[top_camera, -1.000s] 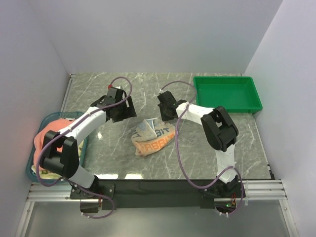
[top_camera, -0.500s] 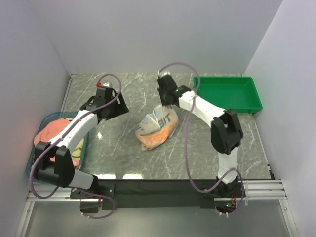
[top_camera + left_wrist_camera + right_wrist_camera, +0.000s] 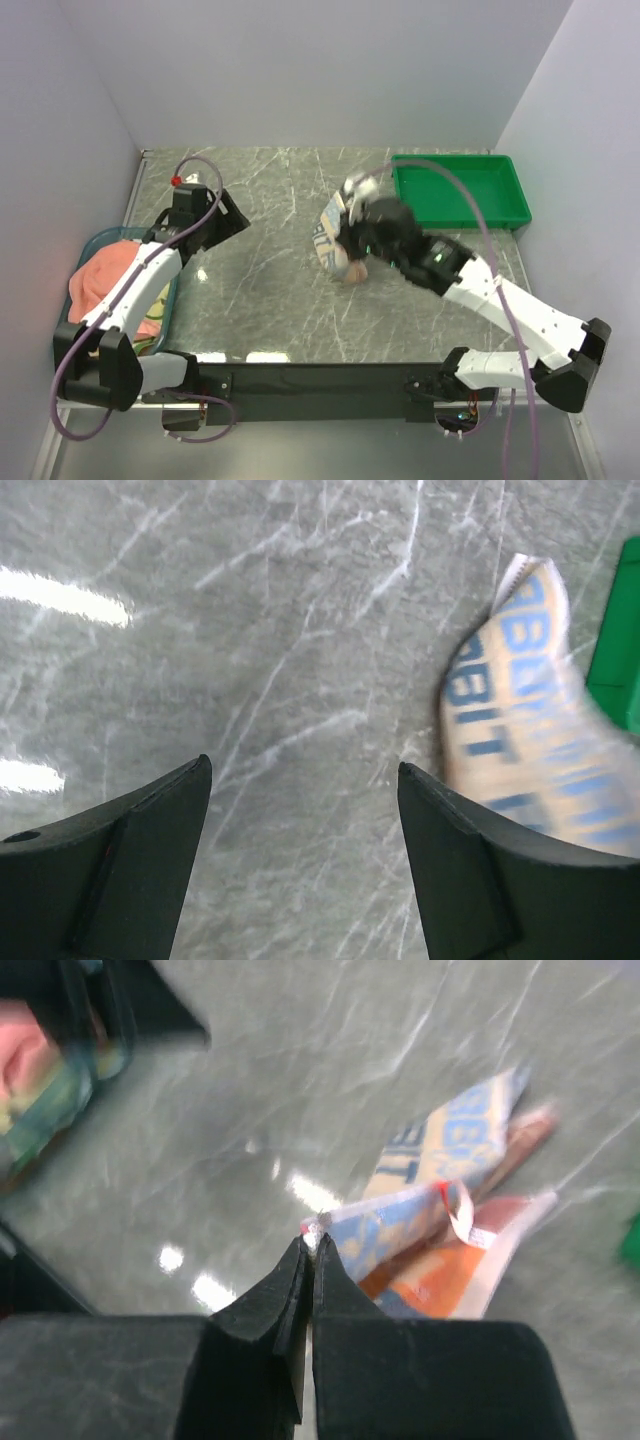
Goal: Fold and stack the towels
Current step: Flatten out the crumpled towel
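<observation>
The right gripper (image 3: 308, 1245) has pinched its fingers shut on a hem of the cream towel (image 3: 333, 243) and lifted it up. A second ago the cloth lay crumpled well out from the green tray (image 3: 460, 161); now it hangs from the right gripper, well above the table. The right arm's elbow has swung out past the tray's near side. The left gripper (image 3: 302, 768), fingers spread and holding nothing, has backed farther from the tray, toward the blue basket (image 3: 98, 240) with its salmon-pink towel (image 3: 105, 275).
</observation>
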